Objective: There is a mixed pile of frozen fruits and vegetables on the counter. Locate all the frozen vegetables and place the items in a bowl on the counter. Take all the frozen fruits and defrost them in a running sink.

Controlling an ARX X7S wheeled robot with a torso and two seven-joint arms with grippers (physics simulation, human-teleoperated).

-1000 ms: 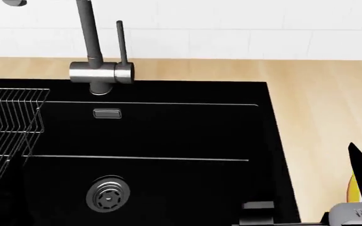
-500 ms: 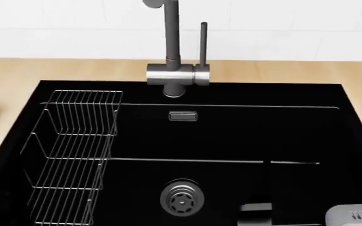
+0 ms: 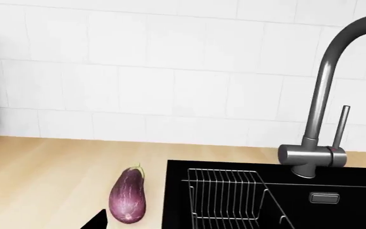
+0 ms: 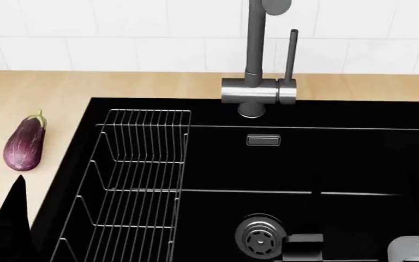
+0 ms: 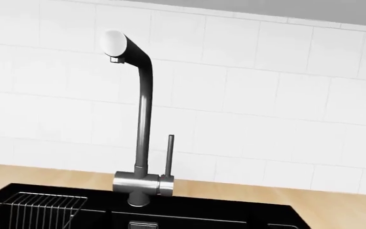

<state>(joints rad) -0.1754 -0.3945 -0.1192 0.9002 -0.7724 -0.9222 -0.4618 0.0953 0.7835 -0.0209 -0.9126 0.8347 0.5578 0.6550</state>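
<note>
White wall tiles (image 4: pixel 93 38) back a light wood-grain tabletop (image 4: pixel 64 87), and a black recessed sink (image 4: pixel 326 164) fills most of the head view. At the middle left of that view a purple, white-streaked eggplant (image 4: pixel 24 143) lies on the tabletop just beside the sink's left edge, stem cap pointing toward the tiles. It sits apart from any bowl, so as a vegetable it is, in my judgement, yet to be collected.

A wire rack (image 4: pixel 133 185) stands inside the basin along its left wall, likely there to keep items off the bottom. The tall grey faucet (image 4: pixel 257 60) rises at the upper centre behind the basin, its lever (image 4: pixel 290 57) upright beside it. No water shows, so the tap appears off. The round steel drain (image 4: pixel 259 236) sits at the lower centre.

Counted: one eggplant, one rack, one faucet, one drain. No bowl, carrot, pear or other fruit is in view.

A dark shape at the lower left of the head view may belong to the left arm. Grey and black parts at the lower right may belong to the right. Neither pincer shows clearly enough to tell whether it is apart or together.
</note>
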